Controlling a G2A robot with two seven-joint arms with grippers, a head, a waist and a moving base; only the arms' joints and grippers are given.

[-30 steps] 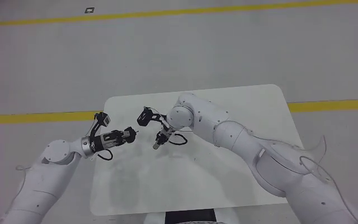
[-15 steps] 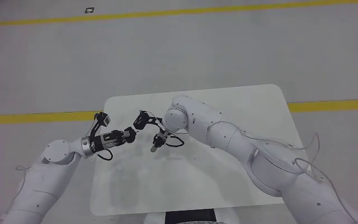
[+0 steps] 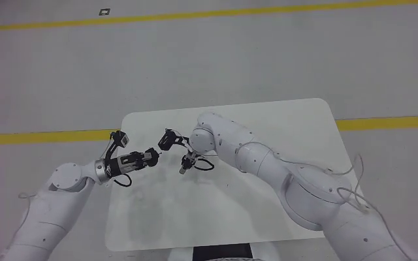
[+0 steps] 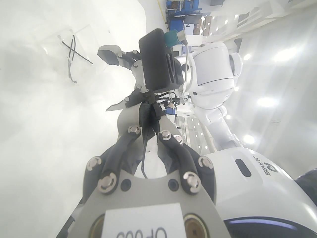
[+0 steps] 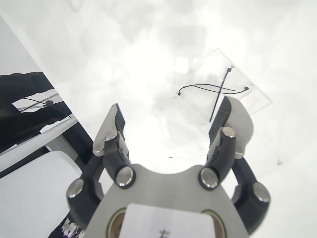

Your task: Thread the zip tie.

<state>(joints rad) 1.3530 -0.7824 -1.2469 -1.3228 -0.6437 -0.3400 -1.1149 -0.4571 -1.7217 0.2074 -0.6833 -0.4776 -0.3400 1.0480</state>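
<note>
Right wrist view shows crossed zip ties [image 5: 219,90] just beyond right gripper [image 5: 171,111].

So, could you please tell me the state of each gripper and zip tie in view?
Left gripper: shut on the held zip tie.
Right gripper: open, empty, over the table.
Held zip tie: pinched in the left gripper, tail loose.
Loose zip ties: three, crossed, unthreaded, lying on the clear sheet.

I see right gripper [image 5: 172,117] fingers spread, gap between; its wrist camera [image 4: 156,60] stands before left gripper [image 4: 148,99], closed on zip tie [image 4: 143,157]; clear tray [image 5: 255,92] on table [image 3: 294,130] beneath.
</note>
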